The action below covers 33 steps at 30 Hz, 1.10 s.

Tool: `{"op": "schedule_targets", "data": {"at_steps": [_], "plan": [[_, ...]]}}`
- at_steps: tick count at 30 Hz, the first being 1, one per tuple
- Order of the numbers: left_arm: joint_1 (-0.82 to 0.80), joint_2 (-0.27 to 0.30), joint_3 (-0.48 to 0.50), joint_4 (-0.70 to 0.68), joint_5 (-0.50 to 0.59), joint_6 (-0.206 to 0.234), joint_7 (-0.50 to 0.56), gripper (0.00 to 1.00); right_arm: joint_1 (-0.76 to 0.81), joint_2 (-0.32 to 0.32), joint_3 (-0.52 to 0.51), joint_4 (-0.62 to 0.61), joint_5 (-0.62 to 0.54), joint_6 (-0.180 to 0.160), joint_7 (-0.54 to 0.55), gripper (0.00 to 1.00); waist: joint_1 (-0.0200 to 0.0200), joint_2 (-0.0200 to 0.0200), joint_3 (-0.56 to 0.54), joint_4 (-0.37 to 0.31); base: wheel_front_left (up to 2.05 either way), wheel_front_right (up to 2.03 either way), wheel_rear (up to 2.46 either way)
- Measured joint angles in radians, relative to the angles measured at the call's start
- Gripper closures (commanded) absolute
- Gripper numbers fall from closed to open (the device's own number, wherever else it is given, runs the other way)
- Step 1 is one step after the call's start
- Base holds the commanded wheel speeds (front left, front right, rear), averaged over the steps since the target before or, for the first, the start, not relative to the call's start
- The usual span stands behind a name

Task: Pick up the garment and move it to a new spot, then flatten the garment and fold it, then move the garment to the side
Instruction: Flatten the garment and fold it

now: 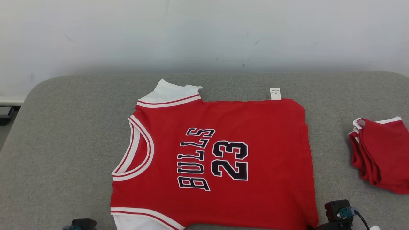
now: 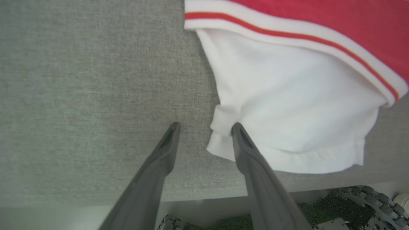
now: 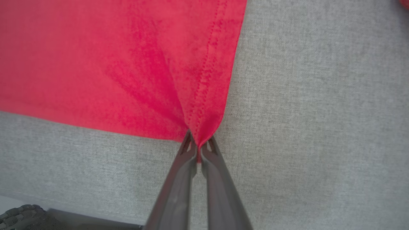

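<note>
Right gripper [image 3: 198,145] jaws pinch the garment [image 3: 111,64] at its hem corner.

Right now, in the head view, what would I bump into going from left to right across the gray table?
Left hand → red jersey → right hand → pile of red clothes.

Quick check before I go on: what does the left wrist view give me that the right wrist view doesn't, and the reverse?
Left wrist view: the left pincer open, one finger over the edge of the white sleeve, striped trim above it.
Right wrist view: the right pincer shut on the hem corner, cloth puckering into the grip.
Both: red cloth of the jersey lying on the grey surface.
</note>
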Motion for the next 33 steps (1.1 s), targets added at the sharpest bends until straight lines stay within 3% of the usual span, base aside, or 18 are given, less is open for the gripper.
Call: {"op": "schedule_targets", "data": {"at_steps": [9, 17, 19, 21, 22, 23, 25, 33], "plan": [[0.006, 0.021, 0.011, -0.008, 0.002, 0.018, 0.0, 0.18, 0.0, -0.002, -0.001, 0.0, 0.0, -0.001, 0.0, 1.0, 0.0, 0.0, 0.002, 0.004, 0.0, 0.0, 0.0], [0.007, 0.012, -0.023, -0.012, 0.005, 0.007, 0.002, 0.23, 0.0, -0.004, 0.0, 0.002, 0.0, -0.001, 0.0, 1.0, 0.0, 0.0, 0.001, 0.005, 0.0, 0.0, 0.0], [0.006, 0.002, -0.029, -0.012, 0.006, 0.002, 0.002, 0.29, -0.001, -0.004, 0.001, 0.002, 0.0, -0.001, 0.001, 1.0, -0.0001, 0.0, 0.001, 0.004, 0.0, 0.0, 0.0], [0.005, -0.002, -0.033, -0.011, 0.006, -0.002, 0.002, 0.5, -0.002, -0.004, 0.002, 0.002, 0.0, -0.001, 0.001, 1.0, -0.0001, 0.0, 0.001, 0.002, 0.0, 0.0, 0.0], [0.005, -0.004, -0.034, -0.01, 0.006, -0.002, 0.003, 0.52, -0.002, -0.004, 0.002, 0.001, 0.0, -0.001, 0.001, 1.0, 0.0, 0.0, 0.001, 0.001, 0.0, 0.0, 0.0], [0.005, -0.006, -0.035, -0.009, 0.006, -0.002, 0.003, 0.62, -0.002, -0.004, 0.002, 0.001, 0.0, -0.001, 0.001, 1.0, 0.0, 0.0, 0.0, 0.0, 0.0, 0.0, 0.0], [0.005, -0.008, -0.035, -0.006, 0.006, -0.009, 0.003, 1.0, -0.003, -0.004, 0.003, 0.001, 0.0, -0.001, 0.001, 1.0, -0.0001, 0.0, 0.0, -0.002, 0.0, 0.0, 0.0], [0.005, -0.011, -0.023, -0.004, 0.006, 0.001, 0.001, 1.0, -0.003, -0.004, 0.001, 0.001, 0.0, -0.001, 0.001, 1.0, 0.0, 0.0, -0.002, -0.006, 0.0, 0.0, 0.0]]}}
